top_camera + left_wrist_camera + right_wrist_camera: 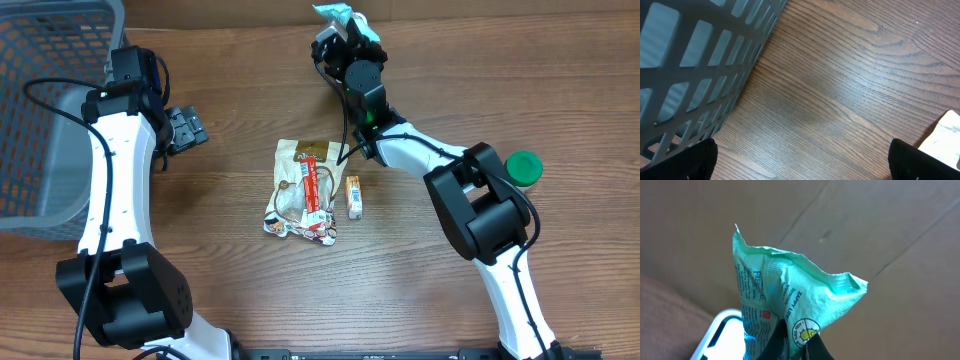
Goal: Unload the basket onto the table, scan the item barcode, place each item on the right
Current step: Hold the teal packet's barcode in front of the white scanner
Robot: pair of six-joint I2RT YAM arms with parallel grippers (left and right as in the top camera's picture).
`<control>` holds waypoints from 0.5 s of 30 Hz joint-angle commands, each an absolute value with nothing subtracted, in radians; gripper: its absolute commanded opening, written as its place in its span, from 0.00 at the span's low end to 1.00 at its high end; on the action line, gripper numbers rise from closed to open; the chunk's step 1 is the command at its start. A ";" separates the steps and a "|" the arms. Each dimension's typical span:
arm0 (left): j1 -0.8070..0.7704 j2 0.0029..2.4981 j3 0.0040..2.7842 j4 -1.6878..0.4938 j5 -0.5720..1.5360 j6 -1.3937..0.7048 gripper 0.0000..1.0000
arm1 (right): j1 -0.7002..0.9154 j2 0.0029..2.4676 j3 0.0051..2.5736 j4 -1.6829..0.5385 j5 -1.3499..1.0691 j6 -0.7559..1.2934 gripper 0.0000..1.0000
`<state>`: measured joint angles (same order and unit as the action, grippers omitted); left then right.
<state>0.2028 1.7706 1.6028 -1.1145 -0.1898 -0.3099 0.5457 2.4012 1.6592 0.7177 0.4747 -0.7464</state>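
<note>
A crumpled mint-green packet (790, 287) with printed text fills the right wrist view, pinched at its lower edge by my right gripper (799, 342), which is shut on it. Overhead, the same packet (345, 18) is held up at the table's far edge by the right gripper (345, 42). A bright white-rimmed scanner window (722, 335) glows at the lower left behind the packet. No barcode is visible. My left gripper (802, 160) is open over bare wood beside the basket, its fingers (695, 160) wide apart; overhead the left gripper (188, 128) is at the left.
A grey mesh basket (45, 120) stands at the far left. A snack bag (300, 190) with a red stick on it and a small orange box (354, 196) lie mid-table. A green lid (523, 167) sits at the right.
</note>
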 commanded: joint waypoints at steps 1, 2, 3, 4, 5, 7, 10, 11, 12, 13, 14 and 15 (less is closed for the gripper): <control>0.196 1.745 1.618 -1.114 -0.183 -0.292 1.00 | 0.550 2.460 1.690 0.726 0.476 -0.862 0.04; 0.196 1.745 1.618 -1.114 -0.183 -0.292 1.00 | 0.550 2.475 1.690 0.736 0.482 -0.896 0.04; 0.196 1.745 1.618 -1.114 -0.183 -0.292 1.00 | 0.550 2.476 1.690 0.744 0.486 -0.896 0.04; 0.196 1.745 1.618 -1.114 -0.183 -0.292 1.00 | 0.550 2.476 1.690 0.760 0.493 -0.895 0.04; 0.196 1.745 1.618 -1.114 -0.183 -0.292 1.00 | 0.550 2.476 1.690 0.785 0.500 -0.895 0.04; 0.196 1.745 1.618 -1.114 -0.183 -0.292 1.00 | 0.550 2.475 1.690 0.857 0.507 -0.907 0.04; 0.196 1.745 1.618 -1.114 -0.183 -0.292 1.00 | 0.553 2.471 1.691 0.915 0.511 -0.987 0.04; 0.196 1.745 1.618 -1.114 -0.183 -0.292 1.00 | 0.556 2.467 1.691 0.914 0.519 -0.997 0.04; 0.196 1.745 1.618 -1.114 -0.183 -0.292 1.00 | 0.558 2.460 1.691 0.913 0.532 -0.997 0.04; 0.196 1.745 1.618 -1.114 -0.183 -0.292 1.00 | 0.561 2.454 1.691 0.909 0.550 -0.997 0.03; 0.196 1.745 1.618 -1.114 -0.183 -0.292 1.00 | 0.564 2.445 1.691 0.906 0.566 -0.996 0.03; 0.196 1.745 1.618 -1.114 -0.183 -0.292 1.00 | 0.568 2.436 1.691 0.901 0.584 -0.995 0.03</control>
<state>0.2028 1.7706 1.6028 -1.1145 -0.1898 -0.3099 0.5518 2.4851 1.6661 0.8951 0.5240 -0.9672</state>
